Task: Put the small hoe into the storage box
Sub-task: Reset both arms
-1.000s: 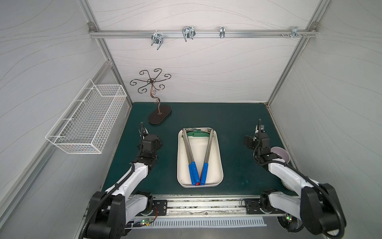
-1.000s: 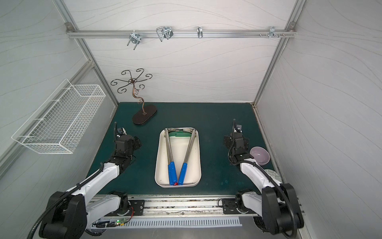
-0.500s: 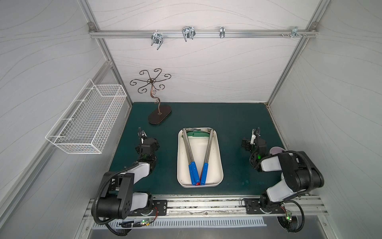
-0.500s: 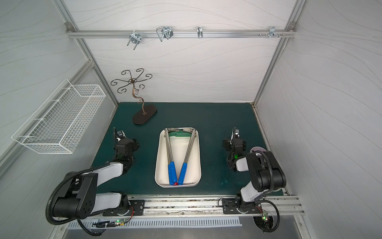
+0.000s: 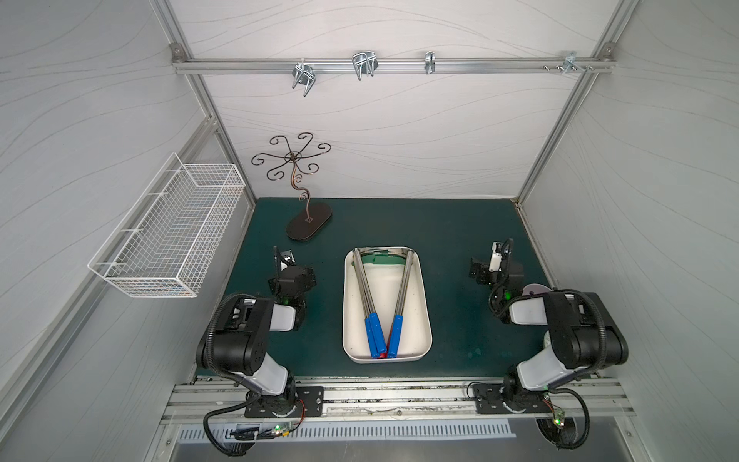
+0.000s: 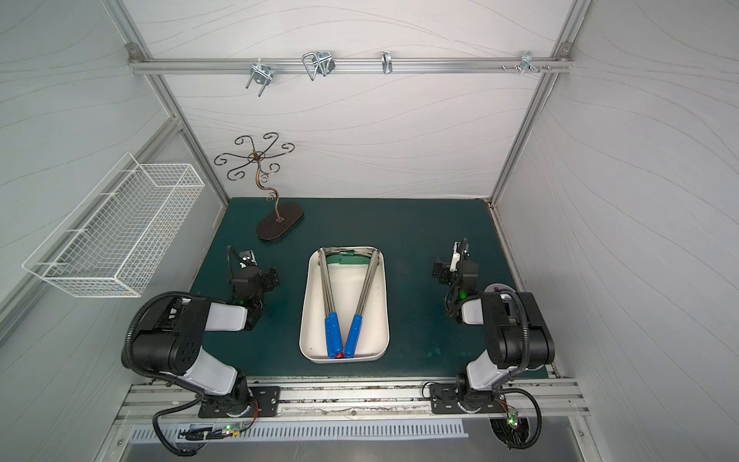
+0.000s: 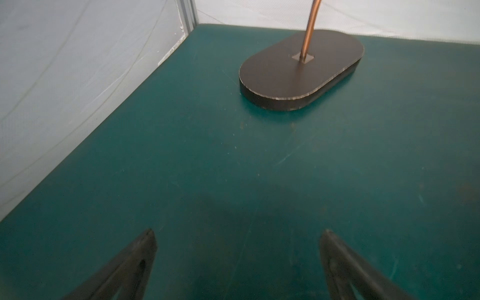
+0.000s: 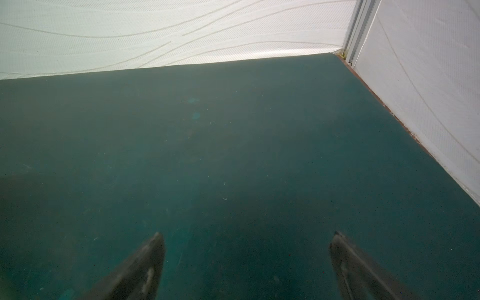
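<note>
Small hoe (image 5: 403,288), seemingly matching twin tool (image 5: 364,288) alongside, already lying inside storage box (image 5: 418,320). Probably light, stiff, slick on metal; best taken at blue handle (image 5: 396,334). Left gripper (image 7: 238,230), right gripper (image 8: 246,233) spread wide, empty, well apart from box.

Box (image 5: 384,288): one, centre of frame in both top views. Hoes inside it: two shafts, left (image 5: 364,286) and right (image 5: 404,286), forming a V, are certain. The left blue grip looks doubled, so whether there is a third cannot be told. Basket (image 5: 168,236): one, left of frame. Stand (image 5: 308,220): one, upper left of centre. Rail (image 5: 480,64): one, across the top, carrying four fittings (image 5: 364,64). Arms: two, lower left (image 5: 248,332) and lower right (image 5: 576,332). Mat (image 5: 448,240): one. Lilac round piece (image 5: 534,289): one, right of frame, mostly hidden.
</note>
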`<move>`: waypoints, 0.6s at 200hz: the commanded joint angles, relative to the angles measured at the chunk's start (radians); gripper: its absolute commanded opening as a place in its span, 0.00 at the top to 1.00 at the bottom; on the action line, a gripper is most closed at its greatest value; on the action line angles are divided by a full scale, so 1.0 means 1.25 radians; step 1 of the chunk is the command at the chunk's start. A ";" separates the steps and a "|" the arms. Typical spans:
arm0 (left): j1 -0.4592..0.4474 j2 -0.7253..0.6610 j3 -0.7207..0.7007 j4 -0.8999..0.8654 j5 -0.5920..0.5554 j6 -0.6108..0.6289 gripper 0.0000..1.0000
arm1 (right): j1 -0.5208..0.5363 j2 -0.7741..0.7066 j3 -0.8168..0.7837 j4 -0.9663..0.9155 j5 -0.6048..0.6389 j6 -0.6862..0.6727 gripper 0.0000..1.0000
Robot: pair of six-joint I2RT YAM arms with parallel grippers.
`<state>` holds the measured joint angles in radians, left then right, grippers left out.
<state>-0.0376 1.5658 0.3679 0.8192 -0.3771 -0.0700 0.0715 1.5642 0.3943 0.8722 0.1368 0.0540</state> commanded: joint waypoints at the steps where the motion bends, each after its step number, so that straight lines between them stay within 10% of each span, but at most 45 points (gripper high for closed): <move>1: 0.006 -0.007 0.026 0.053 0.005 0.003 0.00 | 0.016 0.009 0.023 -0.025 0.003 -0.025 0.01; 120: 0.006 -0.008 0.026 0.053 0.006 0.003 0.00 | 0.024 0.010 0.028 -0.034 0.018 -0.030 0.01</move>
<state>-0.0334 1.5658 0.3740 0.8215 -0.3733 -0.0700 0.0952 1.5692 0.4141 0.8337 0.1493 0.0364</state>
